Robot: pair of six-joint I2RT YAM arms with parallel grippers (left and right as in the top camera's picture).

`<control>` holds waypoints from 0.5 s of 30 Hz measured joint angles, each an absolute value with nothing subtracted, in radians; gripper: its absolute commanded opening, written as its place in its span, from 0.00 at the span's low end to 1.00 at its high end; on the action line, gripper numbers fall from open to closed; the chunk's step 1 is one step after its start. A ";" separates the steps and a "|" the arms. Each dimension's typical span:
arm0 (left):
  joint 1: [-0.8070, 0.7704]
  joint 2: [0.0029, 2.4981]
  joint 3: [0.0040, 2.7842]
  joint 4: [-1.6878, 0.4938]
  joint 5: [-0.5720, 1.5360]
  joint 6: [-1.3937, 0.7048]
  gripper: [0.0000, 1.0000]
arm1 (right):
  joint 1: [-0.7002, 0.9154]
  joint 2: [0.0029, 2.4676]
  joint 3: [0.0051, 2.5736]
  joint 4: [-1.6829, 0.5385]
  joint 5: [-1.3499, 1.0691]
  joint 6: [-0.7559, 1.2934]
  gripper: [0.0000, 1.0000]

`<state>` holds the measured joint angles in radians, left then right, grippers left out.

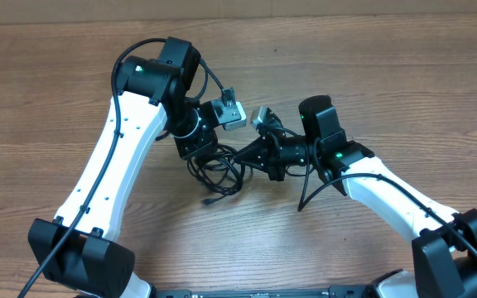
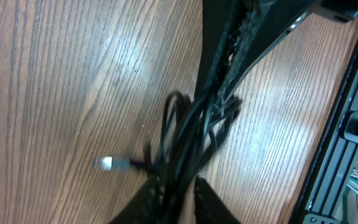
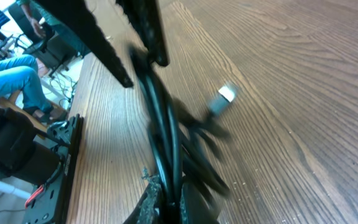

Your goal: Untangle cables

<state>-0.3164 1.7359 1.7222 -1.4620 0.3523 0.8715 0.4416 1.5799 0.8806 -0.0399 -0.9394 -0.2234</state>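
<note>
The cables point(image 1: 219, 175) are a tangle of thin black cords held above the wood table between my two arms. In the left wrist view the cables point(image 2: 185, 124) run up between the fingers of my left gripper point(image 2: 182, 199). Its jaws stand slightly apart, with a sliver of table showing beside the cords. A small silver plug point(image 2: 107, 163) lies to the left. My right gripper point(image 3: 173, 199) is shut on a bunch of the cables point(image 3: 163, 118), and the plug point(image 3: 225, 94) lies off to the right. From overhead the left gripper point(image 1: 201, 157) and right gripper point(image 1: 251, 157) face each other closely.
Thicker black arm cables point(image 1: 313, 186) loop off the right arm onto the table. The table's edge and a black frame point(image 2: 347, 124) run along the right of the left wrist view. A black base point(image 1: 263, 291) sits at the front.
</note>
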 measured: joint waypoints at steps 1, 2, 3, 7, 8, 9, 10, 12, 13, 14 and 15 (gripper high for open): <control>-0.316 1.736 1.722 -1.462 0.353 0.871 0.24 | 0.442 1.580 0.881 -0.042 -0.939 -0.222 0.04; -0.316 1.736 1.722 -1.463 0.355 0.871 0.25 | 0.442 1.580 0.881 -0.042 -0.937 -0.219 0.04; -0.316 1.736 1.722 -1.462 0.356 0.872 0.26 | 0.442 1.580 0.881 -0.044 -0.931 -0.209 0.04; -0.316 1.736 1.723 -1.463 0.359 0.875 0.63 | 0.442 1.580 0.881 -0.045 -0.896 -0.168 0.04; -0.316 1.736 1.723 -1.462 0.361 0.876 0.87 | 0.442 1.580 0.881 -0.044 -0.889 -0.160 0.04; -0.316 1.736 1.723 -1.463 0.363 0.874 0.99 | 0.442 1.580 0.881 -0.044 -0.884 -0.154 0.04; -0.316 1.736 1.723 -1.463 0.364 0.874 0.99 | 0.442 1.580 0.881 -0.044 -0.881 -0.148 0.04; -0.316 1.736 1.723 -1.464 0.364 0.868 0.99 | 0.442 1.580 0.881 -0.044 -0.875 -0.133 0.04; -0.316 1.736 1.723 -1.463 0.364 0.867 1.00 | 0.442 1.580 0.881 -0.044 -0.873 -0.130 0.04; -0.316 1.736 1.723 -1.463 0.364 0.866 1.00 | 0.442 1.580 0.881 -0.044 -0.871 -0.126 0.04; -0.316 1.736 1.723 -1.463 0.364 0.860 1.00 | 0.442 1.580 0.881 -0.044 -0.869 -0.123 0.04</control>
